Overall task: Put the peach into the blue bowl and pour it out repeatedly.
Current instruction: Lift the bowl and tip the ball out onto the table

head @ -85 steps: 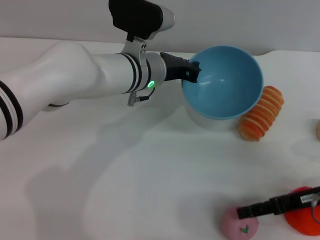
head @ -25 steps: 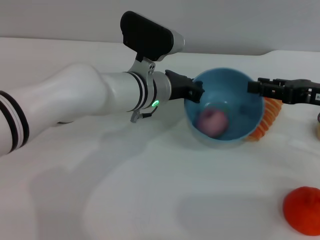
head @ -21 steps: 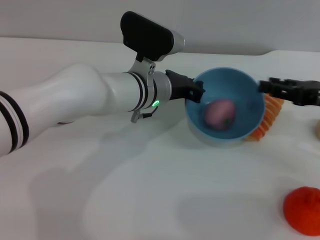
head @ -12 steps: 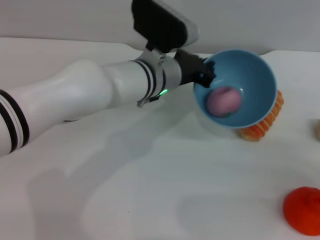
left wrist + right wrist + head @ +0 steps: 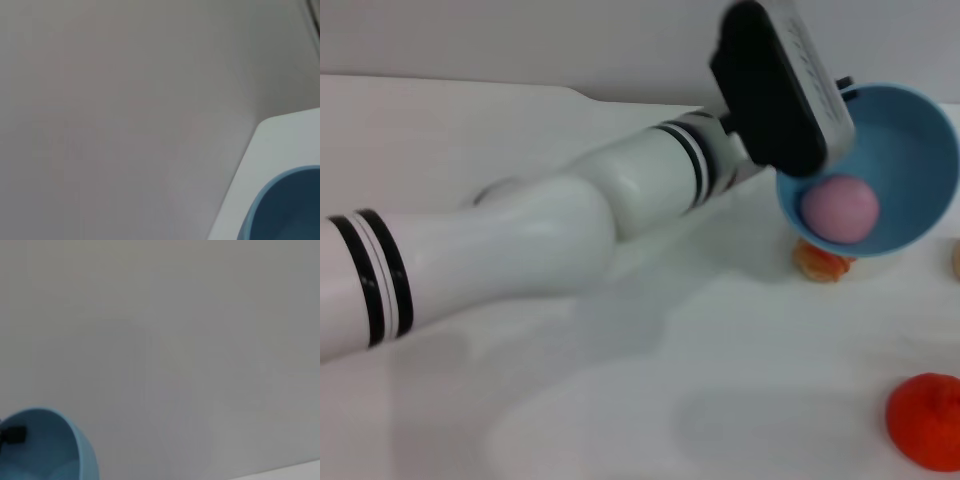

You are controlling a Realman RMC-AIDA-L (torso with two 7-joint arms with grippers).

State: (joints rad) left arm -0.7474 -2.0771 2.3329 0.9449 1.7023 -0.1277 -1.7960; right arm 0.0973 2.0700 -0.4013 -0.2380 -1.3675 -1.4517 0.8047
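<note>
The light blue bowl (image 5: 912, 130) hangs in the air at the far right, tipped steeply with its opening facing me. The pale pink peach (image 5: 839, 209) rests inside it, low against the wall near the bottom rim. My left arm (image 5: 620, 200) reaches across to the bowl, and its black wrist housing (image 5: 775, 85) hides the fingers in the head view. In the right wrist view a dark fingertip (image 5: 12, 434) sits on the rim of the bowl (image 5: 57, 445). Part of the bowl (image 5: 285, 210) also shows in the left wrist view. My right gripper is out of view.
An orange ridged piece (image 5: 820, 262) lies on the white table (image 5: 620, 400) just under the raised bowl. A red-orange bumpy fruit (image 5: 925, 420) sits at the front right. Another item peeks in at the right edge (image 5: 956, 258).
The right gripper dropped the peach into the bowl and withdrew out of view. My left arm has lifted the bowl up and to the right, tipping it, and the peach rolled toward the lower rim.
</note>
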